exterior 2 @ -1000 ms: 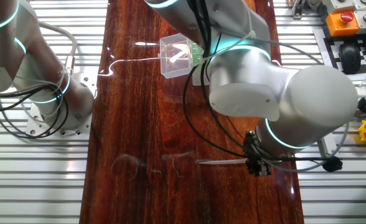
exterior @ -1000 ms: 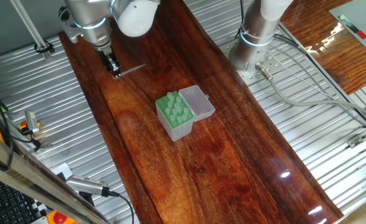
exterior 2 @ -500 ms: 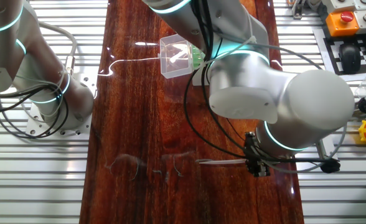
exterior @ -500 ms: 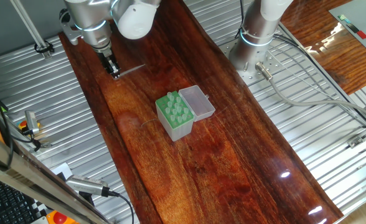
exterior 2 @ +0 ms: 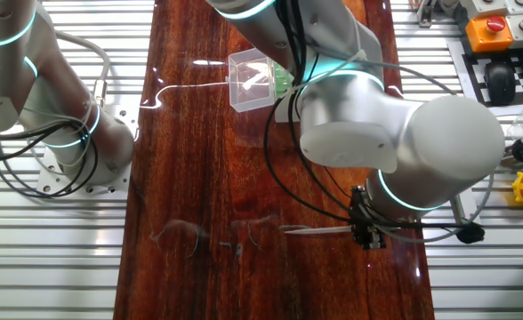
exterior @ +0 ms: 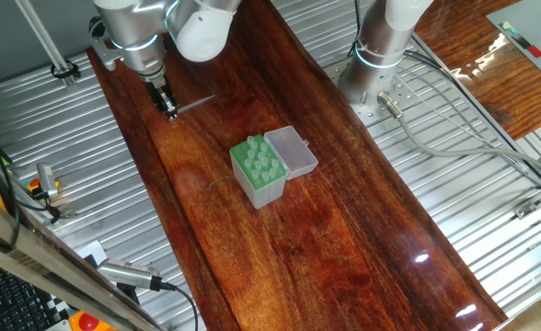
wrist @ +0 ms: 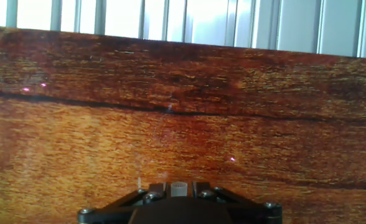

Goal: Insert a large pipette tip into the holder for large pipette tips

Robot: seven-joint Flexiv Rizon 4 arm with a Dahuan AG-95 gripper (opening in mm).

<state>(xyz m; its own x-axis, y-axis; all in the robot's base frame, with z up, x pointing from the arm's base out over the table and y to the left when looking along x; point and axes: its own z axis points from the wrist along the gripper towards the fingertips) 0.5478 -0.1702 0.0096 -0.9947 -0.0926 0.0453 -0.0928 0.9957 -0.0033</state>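
1. We see the gripper (exterior: 170, 111) low over the far end of the wooden tabletop (exterior: 344, 230), hanging from the arm (exterior: 142, 28).
2. Its fingers (exterior 2: 366, 233) are closed on the wide end of the tip (exterior: 193, 103), which sticks out sideways, roughly level with the tabletop.
3. From the other fixed view, the tip (exterior 2: 317, 230) points away from the gripper (exterior 2: 368, 238) across the wood; we cannot tell whether it touches the surface or sits just above it.
4. In the hand view, a small pale ribbed end (wrist: 178, 187) shows between the two dark fingers (wrist: 155, 190) at the bottom edge, which are drawn in close around it.
5. The holder (exterior: 258, 171) stands near the middle of the tabletop, well apart from the gripper.
6. Its green top carries several tips standing upright in the holes.
7. The clear lid (exterior: 291, 153) lies open beside the green top, still joined to it.
8. In the other fixed view the holder (exterior 2: 284, 78) is mostly hidden behind the arm (exterior 2: 395, 133), with only the lid (exterior 2: 250, 80) and a sliver of green showing.
9. A second arm's base (exterior: 374, 64) stands on the ribbed metal surface (exterior: 454, 156) beside the tabletop.
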